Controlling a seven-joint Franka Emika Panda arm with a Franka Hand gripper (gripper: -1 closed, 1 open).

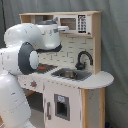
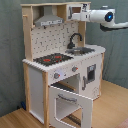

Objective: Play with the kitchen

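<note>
The kitchen (image 2: 62, 65) is tall, pale wood with white panels, standing on a wood floor (image 2: 110, 107) before a grey curtain backdrop (image 2: 12, 55); it fills the middle of both exterior views. The white arm (image 1: 22, 55) bulks large on the first exterior view's left, its joints stacked in front of the kitchen's left end. In the second exterior view the arm's end comes in from the second exterior view's right at top-shelf height, with a blue light on it. The gripper (image 2: 76, 16) sits at the upper shelf next to the microwave panel (image 1: 73, 23); cannot tell whether its fingers are apart or together.

The oven door (image 2: 71, 105) hangs open, swung sideways and outward below the hob. The grey hood (image 2: 49, 20) is up top, over the pegboard back (image 2: 52, 39). The black hob (image 2: 53, 59) with red rings is on the counter's left in the second exterior view; the sink (image 1: 71, 74) is beside it. The black faucet (image 2: 74, 40) arches over the sink. Small knobs (image 2: 65, 73) sit on the front panel under the hob.
</note>
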